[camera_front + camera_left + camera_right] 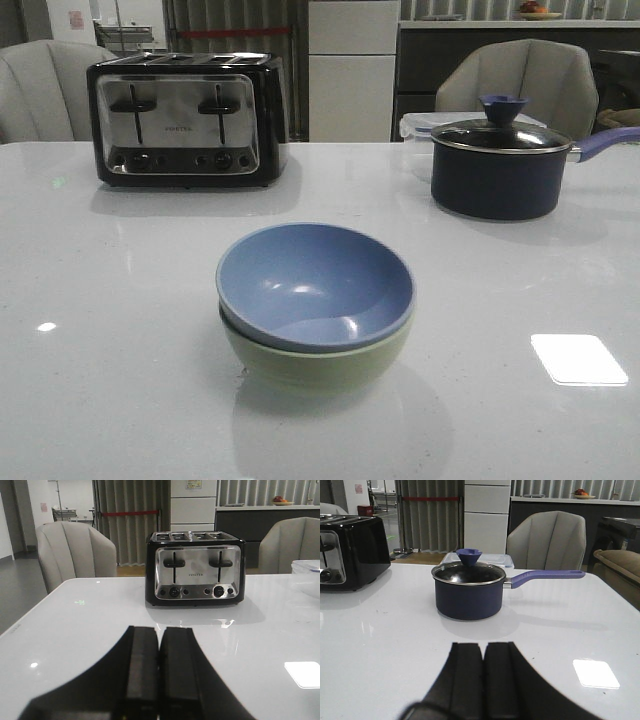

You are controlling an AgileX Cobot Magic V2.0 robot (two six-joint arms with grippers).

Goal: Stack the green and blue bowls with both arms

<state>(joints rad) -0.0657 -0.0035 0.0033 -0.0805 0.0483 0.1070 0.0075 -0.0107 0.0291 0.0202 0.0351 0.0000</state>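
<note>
Front view is showing the blue bowl (315, 285) sitting nested inside the green bowl (310, 362) at the lower centre of the frame, the blue rim riding just above the green one and tilting slightly, the pair resting on the white table (120, 390). Neither arm is appearing in this view. At the upper left a black and chrome toaster (186, 120) is standing on the table, well apart from the bowls, and at the upper right a dark saucepan (500, 165) with a glass lid and a purple handle is sitting in front of a clear plastic container (420, 125) — grey chairs are standing behind the table on both sides. Left wrist view is showing the left gripper (159, 680) at the bottom centre, its two black fingers pressing flat against each other with nothing between them, hovering over bare tabletop; the toaster (195, 570) is facing it from the upper centre of the frame, and neither bowl is showing here. Right wrist view is showing the right gripper (484, 680) at the bottom centre, its fingers likewise closing together on nothing — the saucepan (468, 592) is sitting ahead of it at the centre, its handle pointing to the right, with the toaster's end (350, 550) at the left edge, and the bowls are out of frame.
</note>
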